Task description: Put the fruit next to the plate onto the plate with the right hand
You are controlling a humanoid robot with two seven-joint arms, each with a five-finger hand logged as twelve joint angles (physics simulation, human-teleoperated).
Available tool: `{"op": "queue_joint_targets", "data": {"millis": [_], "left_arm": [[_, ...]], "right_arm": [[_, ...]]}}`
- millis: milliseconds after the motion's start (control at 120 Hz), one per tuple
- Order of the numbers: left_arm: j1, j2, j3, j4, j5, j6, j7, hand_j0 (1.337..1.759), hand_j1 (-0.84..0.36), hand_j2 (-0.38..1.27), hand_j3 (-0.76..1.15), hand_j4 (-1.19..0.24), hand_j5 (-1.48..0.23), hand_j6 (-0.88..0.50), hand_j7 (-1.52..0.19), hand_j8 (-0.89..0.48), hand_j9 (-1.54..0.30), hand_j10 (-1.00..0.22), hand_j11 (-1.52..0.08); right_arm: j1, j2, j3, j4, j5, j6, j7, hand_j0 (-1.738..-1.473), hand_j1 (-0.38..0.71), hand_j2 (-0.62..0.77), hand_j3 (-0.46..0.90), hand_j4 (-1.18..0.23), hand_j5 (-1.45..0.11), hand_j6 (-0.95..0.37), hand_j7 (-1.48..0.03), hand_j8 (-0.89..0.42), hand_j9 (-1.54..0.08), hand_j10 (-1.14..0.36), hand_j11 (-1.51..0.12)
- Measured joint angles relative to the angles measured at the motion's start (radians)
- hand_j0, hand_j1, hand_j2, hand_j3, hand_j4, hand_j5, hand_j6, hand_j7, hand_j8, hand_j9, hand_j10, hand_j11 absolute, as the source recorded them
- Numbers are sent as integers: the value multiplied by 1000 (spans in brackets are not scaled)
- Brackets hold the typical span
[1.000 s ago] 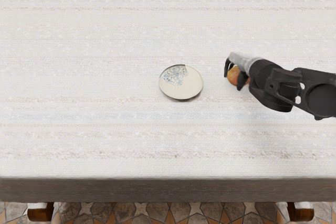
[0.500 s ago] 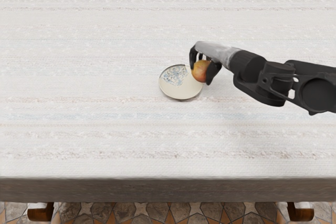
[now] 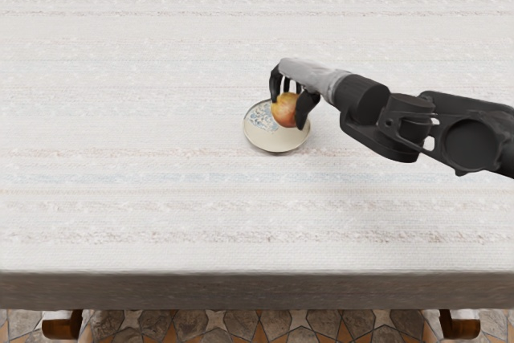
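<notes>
Head view, fruit: we see the fruit (image 3: 285, 110) held over the right half of the plate (image 3: 261, 140).
Right hand (image 3: 291, 94): we see it curled around the fruit.
Plate: near the middle of the table (image 3: 161, 198), well apart from every edge.

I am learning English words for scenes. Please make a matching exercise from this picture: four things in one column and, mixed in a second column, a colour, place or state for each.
1 fruit
2 plate
3 right hand
4 table

a pale, striped surface
b arm enters from the right, fingers curled
c orange-red, gripped
d round, flat on the table

Pairs: 1-c, 2-d, 3-b, 4-a
</notes>
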Motion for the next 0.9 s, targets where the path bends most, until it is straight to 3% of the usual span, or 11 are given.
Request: {"op": "queue_joint_targets", "data": {"millis": [158, 342, 458, 583, 717, 900], "left_arm": [[0, 0, 0, 0, 0, 0, 0, 1658, 349, 0, 0, 0, 0, 0, 0, 0, 0, 0, 0], [0, 0, 0, 0, 0, 0, 0, 1658, 349, 0, 0, 0, 0, 0, 0, 0, 0, 0, 0], [0, 0, 0, 0, 0, 0, 0, 1658, 349, 0, 0, 0, 0, 0, 0, 0, 0, 0, 0], [0, 0, 0, 0, 0, 0, 0, 1658, 349, 0, 0, 0, 0, 0, 0, 0, 0, 0, 0], [0, 0, 0, 0, 0, 0, 0, 1658, 349, 0, 0, 0, 0, 0, 0, 0, 0, 0, 0], [0, 0, 0, 0, 0, 0, 0, 1658, 349, 0, 0, 0, 0, 0, 0, 0, 0, 0, 0]], "right_arm": [[-12, 30, -16, -23, -17, -79, 47, -1658, 206, 600, 0, -804, -1155, -460, -1088, -364, -1136, -653, -1142], [-17, 34, -23, -34, -17, -105, 58, -1658, 203, 589, 0, -793, -1133, -460, -1071, -370, -1113, -651, -1122], [-19, 41, -4, -40, 12, -111, 55, -1658, -13, 326, 0, -474, -674, -284, -638, -234, -663, -398, -668], [-17, 41, 5, -42, 58, -94, 53, -1658, -155, 176, 0, -268, -380, -166, -360, -139, -374, -227, -377], [42, -20, 19, -51, 255, 141, 46, -1658, -235, 90, 0, -152, -213, -99, -202, -85, -209, -131, -211], [138, -196, 92, -60, 553, 574, -28, -1658, -286, 34, 0, -77, -105, -56, -101, -50, -104, -68, -104]]}}
